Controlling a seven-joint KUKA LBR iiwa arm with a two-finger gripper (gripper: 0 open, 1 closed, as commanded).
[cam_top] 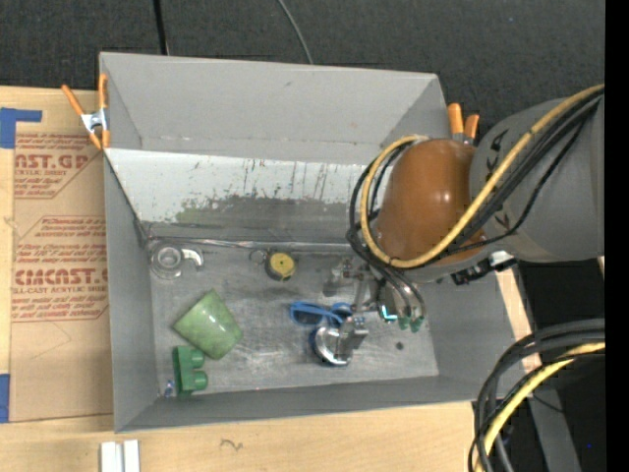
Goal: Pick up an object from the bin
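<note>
— Orange arm cover [423, 200] sits highest. Where's the gripper [346, 315]?
— Low, by the blue thing [313, 312] and the shiny thing [332, 350], on the right side of the bin [246, 116]. Pinching one? I can't see.

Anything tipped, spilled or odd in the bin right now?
The pale green cup at the view's lower left lies tipped on its side, next to the dark green block. Nothing looks spilled or broken.

Even light, soft shadows (bin [251, 347] floor)
</note>
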